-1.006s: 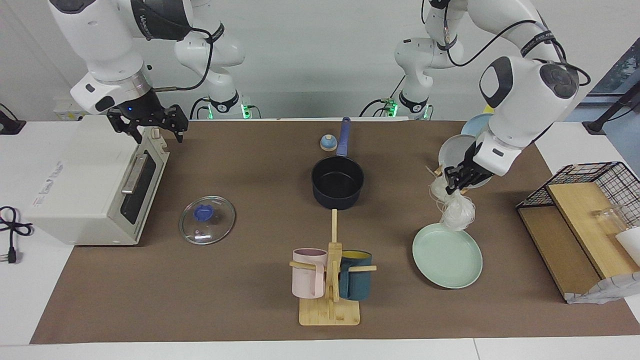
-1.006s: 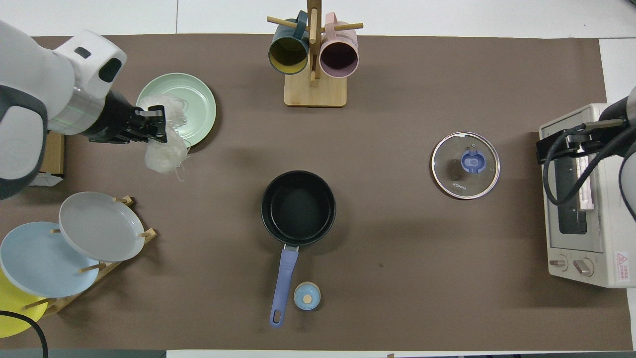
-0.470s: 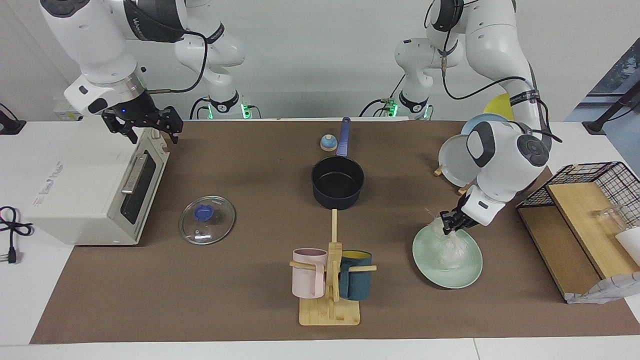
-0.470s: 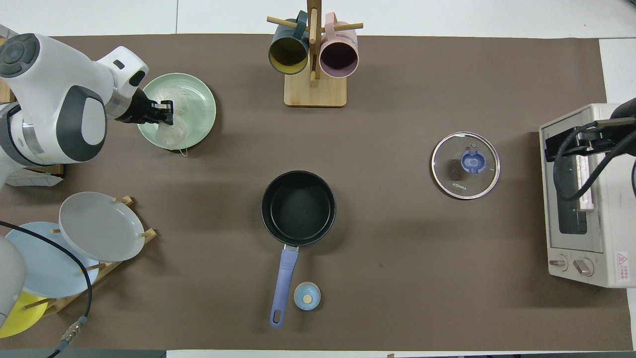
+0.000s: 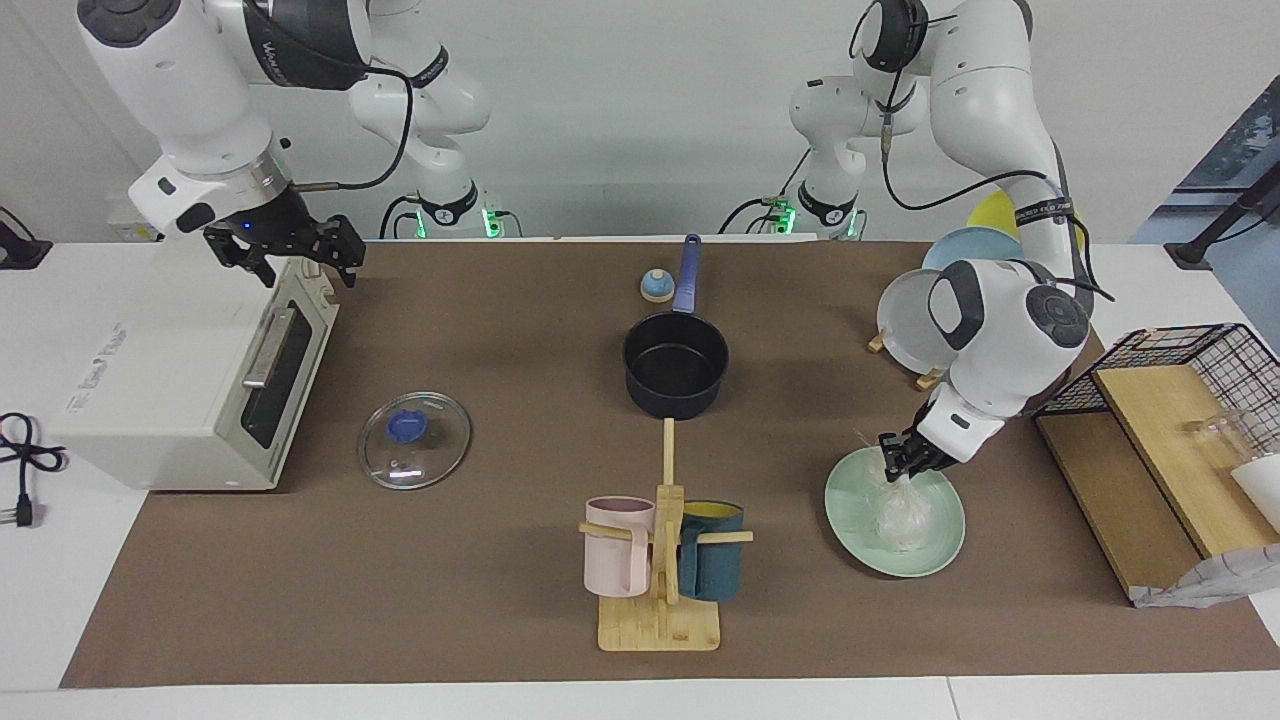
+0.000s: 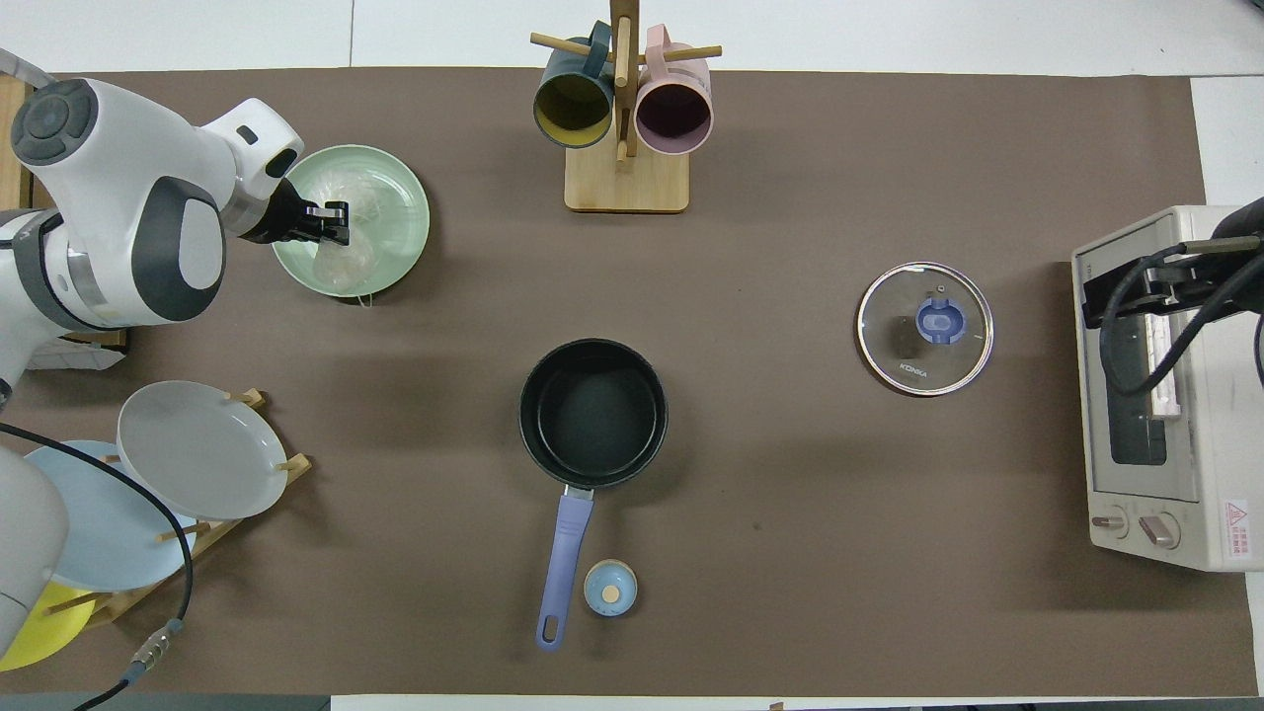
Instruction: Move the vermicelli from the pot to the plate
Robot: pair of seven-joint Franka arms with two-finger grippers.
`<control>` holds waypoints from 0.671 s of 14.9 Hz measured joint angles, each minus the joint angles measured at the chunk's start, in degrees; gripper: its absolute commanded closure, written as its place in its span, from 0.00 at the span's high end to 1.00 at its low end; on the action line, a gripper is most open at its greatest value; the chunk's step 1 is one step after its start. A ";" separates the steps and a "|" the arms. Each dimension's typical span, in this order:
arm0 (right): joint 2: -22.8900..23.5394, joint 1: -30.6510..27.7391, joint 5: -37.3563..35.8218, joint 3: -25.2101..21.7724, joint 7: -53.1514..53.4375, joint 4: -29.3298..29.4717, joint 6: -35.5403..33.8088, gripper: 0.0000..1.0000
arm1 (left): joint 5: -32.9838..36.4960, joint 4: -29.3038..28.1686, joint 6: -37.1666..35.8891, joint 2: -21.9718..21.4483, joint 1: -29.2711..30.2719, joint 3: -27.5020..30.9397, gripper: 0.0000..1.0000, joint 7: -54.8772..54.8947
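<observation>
Facing view. The left gripper (image 5: 897,462) hangs low over the plate (image 5: 850,520), at the rim nearer the robots. Its fingertips sit at the top of the vermicelli (image 5: 900,512); whether they grip the noodles or stand slightly apart cannot be told. The bulk of the tangle rests on the plate's surface, with a strand rising to the gripper. The plate lies toward the left arm's end of the table, farther from the robots than the grey plate (image 5: 905,325) on its rack. The pot (image 5: 675,368) stands mid-table, interior black and bare, its handle pointing toward the robots; a small blue knob (image 5: 656,286) sits beside the handle. The right gripper (image 5: 290,262) waits over the toaster oven (image 5: 170,370), jaws spread wide, holding nothing. The glass lid (image 5: 414,440) lies flat just in front of the oven. The mug rack (image 5: 660,560) stands farther from the robots than the pot.

Overhead view. The left gripper (image 6: 336,223) covers the plate (image 6: 400,188) at its edge toward the left arm's end. The vermicelli (image 6: 346,262) lies inside the plate's rim, one thread trailing over the edge nearer the robots. The pot (image 6: 592,413) is well apart from the plate. The right gripper (image 6: 1096,296) shows partly over the oven (image 6: 1165,494).
</observation>
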 measured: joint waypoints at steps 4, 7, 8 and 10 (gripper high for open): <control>-0.18 -0.01 0.00 -0.05 0.00 0.55 -1.23 1.00 | 0.00 0.62 -2.68 -2.89 0.20 0.81 1.00 0.02; -0.46 -0.01 0.00 -0.05 0.00 0.66 -1.57 1.00 | 0.94 2.06 -12.19 -8.63 0.28 2.18 1.00 -0.72; -0.63 -0.01 0.00 -0.05 0.00 0.66 -1.86 1.00 | 2.36 2.77 -15.61 -10.81 0.30 2.30 1.00 -1.52; -0.83 -0.01 0.00 -0.05 0.00 0.66 -2.11 1.00 | 3.96 3.63 -22.12 -15.80 0.23 2.25 1.00 -2.56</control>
